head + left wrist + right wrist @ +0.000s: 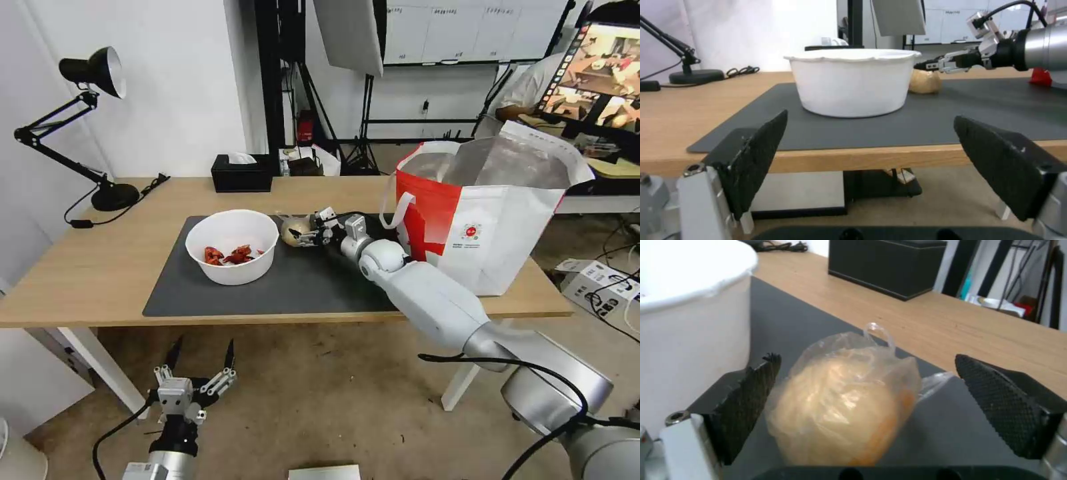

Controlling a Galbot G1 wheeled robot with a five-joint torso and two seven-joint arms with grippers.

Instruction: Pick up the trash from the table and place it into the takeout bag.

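A small clear bag with a pale round bun (295,230) (844,410) (925,81) lies on the dark grey mat (267,290), just right of the white bowl (231,245) (852,80) that holds red scraps. My right gripper (308,233) (862,403) (929,65) is open, with its fingers on either side of the bun bag. The red-and-white takeout bag (487,213) stands open at the table's (87,267) right end. My left gripper (202,357) (871,160) is held open in front of the table's front edge, facing the bowl.
A black tissue box (241,173) (885,266) sits at the table's back edge behind the bowl. A black desk lamp (80,133) (680,63) with its cable stands at the back left. Cables and boxes lie on the floor to the right.
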